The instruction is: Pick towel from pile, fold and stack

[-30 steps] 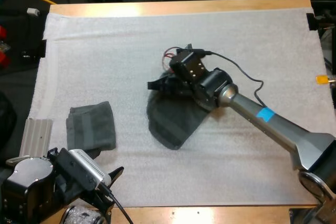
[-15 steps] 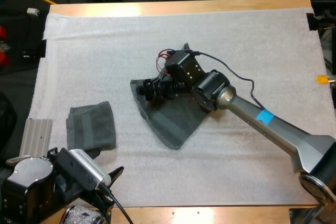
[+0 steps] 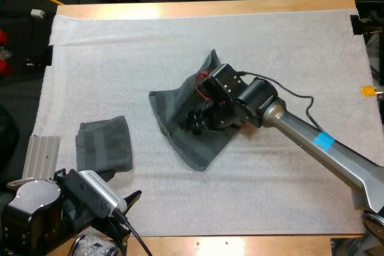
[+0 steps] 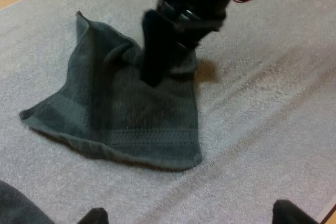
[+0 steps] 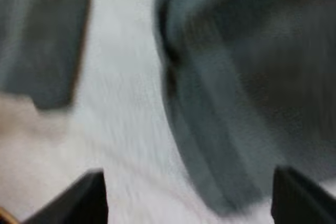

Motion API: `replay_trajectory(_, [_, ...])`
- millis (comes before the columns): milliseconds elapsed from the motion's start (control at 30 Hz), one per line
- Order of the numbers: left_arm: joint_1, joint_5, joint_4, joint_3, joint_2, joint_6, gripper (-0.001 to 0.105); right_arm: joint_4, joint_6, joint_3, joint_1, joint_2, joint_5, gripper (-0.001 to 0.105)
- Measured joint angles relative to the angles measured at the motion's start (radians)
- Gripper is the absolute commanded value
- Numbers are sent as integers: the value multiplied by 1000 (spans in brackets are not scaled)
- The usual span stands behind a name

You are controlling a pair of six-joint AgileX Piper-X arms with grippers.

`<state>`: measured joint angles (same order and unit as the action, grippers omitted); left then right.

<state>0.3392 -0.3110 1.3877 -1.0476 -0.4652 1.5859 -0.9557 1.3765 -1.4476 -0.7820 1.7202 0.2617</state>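
A dark grey-green towel (image 3: 180, 125) lies partly spread on the white mat (image 3: 120, 58), with one corner pointing left and another toward the far side. My right gripper (image 3: 197, 123) hovers over its middle, fingers apart and holding nothing. In the right wrist view my right gripper (image 5: 191, 195) stands open above the towel (image 5: 252, 77), with the folded towel (image 5: 42, 40) beyond. The folded towel (image 3: 104, 145) rests at the mat's near left. My left gripper (image 3: 123, 215) waits at the near left corner, open. From the left wrist view, the left gripper (image 4: 191, 216) faces the towel (image 4: 121, 114) and the right gripper (image 4: 157, 59).
A ribbed grey metal piece (image 3: 42, 154) lies at the mat's left edge, next to the folded towel. The table's wooden rim (image 3: 204, 8) runs along the far side. Bare mat stretches to the far left and near right.
My right gripper dragged a towel corner left, opened and let it go, then drew back right over the towel. The towel now lies more spread out. The left arm stayed still.
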Motion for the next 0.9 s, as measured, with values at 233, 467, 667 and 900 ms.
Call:
replay_trajectory(233, [0, 0, 0, 0, 0, 0, 59, -64, 15, 25, -88, 0, 0, 63])
replay_trajectory(467, [0, 0, 0, 0, 0, 0, 59, -16, -10, 159, -193, 0, -75, 44])
replay_trajectory(667, [0, 0, 0, 0, 0, 0, 59, 98, -59, 246, -189, 0, -114, 32])
replay_trajectory(900, [0, 0, 0, 0, 0, 0, 59, 176, -97, 254, -190, 54, -121, 32])
